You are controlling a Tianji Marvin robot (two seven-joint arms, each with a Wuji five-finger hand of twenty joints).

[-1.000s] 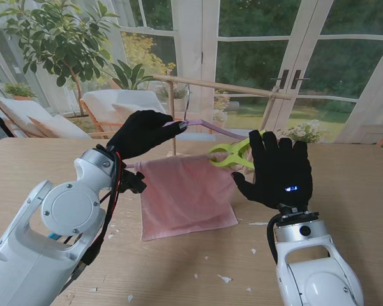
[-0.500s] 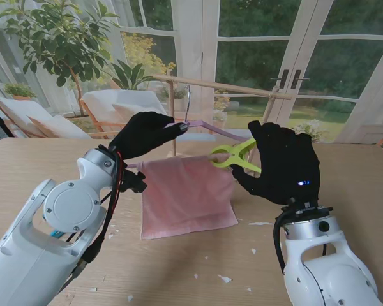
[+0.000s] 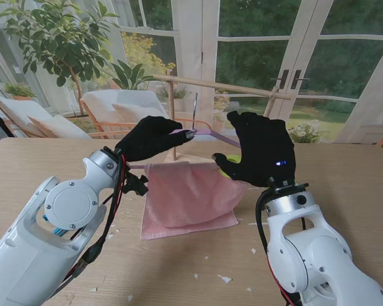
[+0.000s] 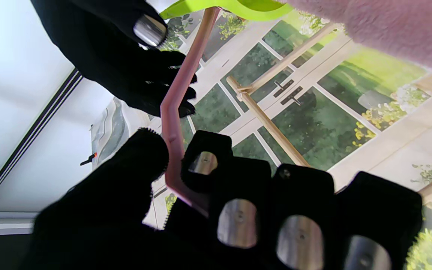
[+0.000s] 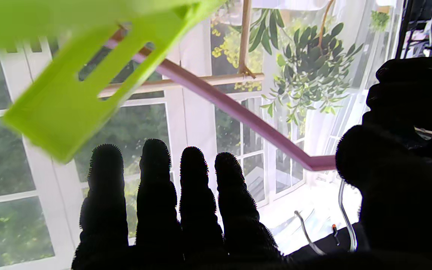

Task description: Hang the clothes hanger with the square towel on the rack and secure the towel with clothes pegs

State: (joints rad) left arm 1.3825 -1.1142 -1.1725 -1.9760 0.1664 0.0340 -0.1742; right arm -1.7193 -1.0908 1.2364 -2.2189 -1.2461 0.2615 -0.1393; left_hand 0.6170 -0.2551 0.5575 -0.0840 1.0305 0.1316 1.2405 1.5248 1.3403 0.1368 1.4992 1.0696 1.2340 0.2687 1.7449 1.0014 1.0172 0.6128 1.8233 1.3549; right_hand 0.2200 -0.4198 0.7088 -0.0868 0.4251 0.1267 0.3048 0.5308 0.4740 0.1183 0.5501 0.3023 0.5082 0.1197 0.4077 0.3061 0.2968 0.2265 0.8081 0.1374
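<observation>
Stand view: hanger (image 3: 207, 132) is being gripped by left hand (image 3: 152, 137), peg (image 3: 227, 160) by neither hand; towel (image 3: 188, 194) is being pegged; squeezing open probably needed next.

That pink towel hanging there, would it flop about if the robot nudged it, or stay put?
Probably floppy: the pink towel drapes in soft folds over the hanger and bulges near the right hand. It looks light, so a nudge would likely swing it. Its fuzzy surface may keep it from sliding off, though the green peg should help.
</observation>
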